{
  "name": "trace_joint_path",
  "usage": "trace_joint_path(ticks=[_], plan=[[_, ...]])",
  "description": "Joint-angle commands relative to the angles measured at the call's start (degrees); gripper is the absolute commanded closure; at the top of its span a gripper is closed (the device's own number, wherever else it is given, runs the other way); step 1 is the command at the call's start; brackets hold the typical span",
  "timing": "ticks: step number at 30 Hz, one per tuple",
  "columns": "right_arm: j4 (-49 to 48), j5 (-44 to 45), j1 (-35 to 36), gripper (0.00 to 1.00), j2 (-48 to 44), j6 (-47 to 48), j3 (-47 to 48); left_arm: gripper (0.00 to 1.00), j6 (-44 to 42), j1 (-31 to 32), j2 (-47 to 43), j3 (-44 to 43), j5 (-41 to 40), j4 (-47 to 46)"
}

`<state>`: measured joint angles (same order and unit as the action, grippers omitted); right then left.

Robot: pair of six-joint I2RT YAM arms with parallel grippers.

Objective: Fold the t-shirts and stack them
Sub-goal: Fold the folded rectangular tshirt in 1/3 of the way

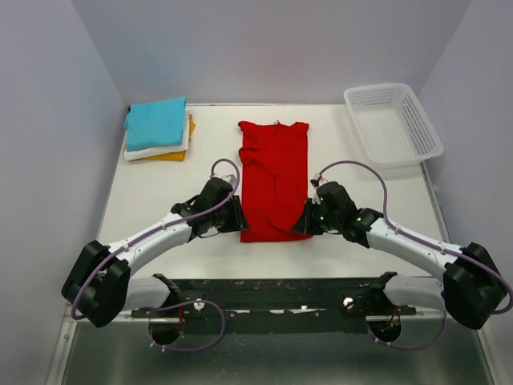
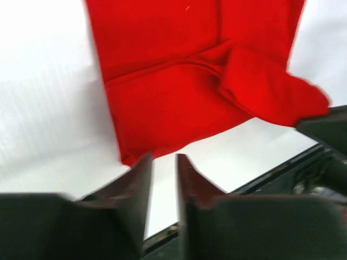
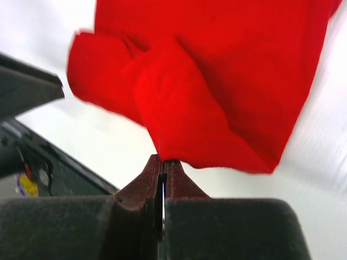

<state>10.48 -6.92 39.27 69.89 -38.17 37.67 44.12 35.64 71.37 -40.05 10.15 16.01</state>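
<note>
In the middle of the table point(image 1: 160, 200) lies the red shirt point(image 1: 274, 180), folded into a long strip. My left gripper point(image 1: 239, 218) is at its near left corner. Its fingers point(image 2: 142, 179) are a little bit apart and hold nothing; the corner is just past the tips. My right gripper point(image 1: 305, 220) is at the near right corner. Those fingers point(image 3: 149, 181) are pressed tight together, the cloth edge is right at their tips, and the shirt bunches up there. The turquoise shirt point(image 1: 156, 122), white shirt point(image 1: 148, 152) and orange-yellow shirt point(image 1: 175, 156) sit stacked in the far left corner. A white basket point(image 1: 377, 90) is far right.
</note>
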Motion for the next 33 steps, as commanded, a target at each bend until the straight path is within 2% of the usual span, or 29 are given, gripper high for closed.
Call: trace_joint_path(ticks=[1,2,6,12,18,19,20,21,22,26,30,33], plan=[[5.63,-8.49,0.08,0.99,-6.35,5.19,-4.22,0.58,0.82,-0.04,-3.39,5.38,1.02,1.36],[5.86,-9.43,0.10,0.99,-7.35,5.62,-5.41,0.54,1.76,-0.09,-4.07,6.38,0.22,0.87],[5.26,-10.48,0.06,0.99,-9.11,5.23,-7.53,0.51,3.00,-0.13,-2.94,5.86,-1.19,-1.32],[4.30,-9.52,0.10,0.99,-7.76,6.04,-6.33,0.58,0.78,-0.82,3.61,0.31,-2.47,-1.92],[4.80,-9.05,0.05,0.99,-6.89,6.15,-5.09,0.76,-0.44,-1.56,11.27,-3.70,-2.21,0.32],[4.94,-8.62,0.10,0.99,-6.82,6.03,-4.83,0.81,-0.37,-1.54,11.63,-3.80,-1.80,0.12],[5.06,-8.13,0.09,0.99,-6.78,5.66,-4.61,0.90,-0.24,-1.54,11.79,-3.80,-1.15,-0.22],[5.23,-7.10,0.05,0.99,-6.70,5.01,-4.39,0.99,-0.02,-1.56,11.65,-3.82,-0.74,-0.49],[5.46,-6.29,0.10,0.99,-6.61,4.41,-4.13,1.00,0.18,-1.62,11.23,-3.72,-0.67,-0.54],[6.13,-0.65,0.06,0.99,-6.37,1.84,-1.92,1.00,0.30,-1.60,7.64,-3.06,-2.17,-0.68],[7.37,12.93,-0.14,0.99,-4.20,-2.51,3.44,1.00,-0.77,-1.54,4.54,-4.81,-5.66,0.66],[7.99,19.50,-0.65,0.99,-0.86,-3.36,8.25,1.00,-2.09,-1.75,4.76,-7.46,-7.93,1.28]])
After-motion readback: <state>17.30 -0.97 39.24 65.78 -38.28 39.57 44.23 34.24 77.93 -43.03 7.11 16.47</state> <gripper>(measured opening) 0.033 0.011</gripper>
